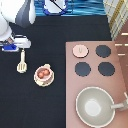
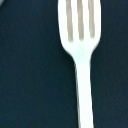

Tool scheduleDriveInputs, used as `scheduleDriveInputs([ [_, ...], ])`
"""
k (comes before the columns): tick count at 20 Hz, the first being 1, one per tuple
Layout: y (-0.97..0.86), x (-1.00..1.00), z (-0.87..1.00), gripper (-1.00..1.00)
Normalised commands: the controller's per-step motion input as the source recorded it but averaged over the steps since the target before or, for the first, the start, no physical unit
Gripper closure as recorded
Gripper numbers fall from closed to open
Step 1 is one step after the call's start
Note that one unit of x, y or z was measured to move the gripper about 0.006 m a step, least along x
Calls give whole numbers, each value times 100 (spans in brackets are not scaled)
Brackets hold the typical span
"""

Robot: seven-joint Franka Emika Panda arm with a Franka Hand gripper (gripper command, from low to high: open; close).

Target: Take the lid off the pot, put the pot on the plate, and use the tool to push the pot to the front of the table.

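The pink pot [image 1: 43,73], with reddish-orange items inside, sits uncovered on the cream plate [image 1: 43,83] on the black table [image 1: 55,35], left of centre in the exterior view. Its pink lid [image 1: 79,50] lies on the stove panel's top-left corner. The cream spatula tool [image 1: 21,63] lies on the table left of the pot, with its slotted head toward the view's bottom. My gripper [image 1: 20,48] hovers at the far end of the tool's handle. The wrist view shows the tool [image 2: 82,60] close below, with its slotted head and straight handle.
A pinkish-brown stove panel [image 1: 120,65] with black burners [image 1: 103,50] fills the right side. The large grey-beige sink basin with a faucet is in its lower part. Blue cloth lies beyond the table at the view's top.
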Motion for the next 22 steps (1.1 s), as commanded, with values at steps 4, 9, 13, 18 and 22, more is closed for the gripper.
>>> scheduleDriveInputs([
  [4,-25,-49,-56,-100],
  [9,-5,-12,-49,-100],
  [13,4,2,-49,-100],
  [18,4,9,-41,-100],
  [22,0,-7,-47,-100],
])
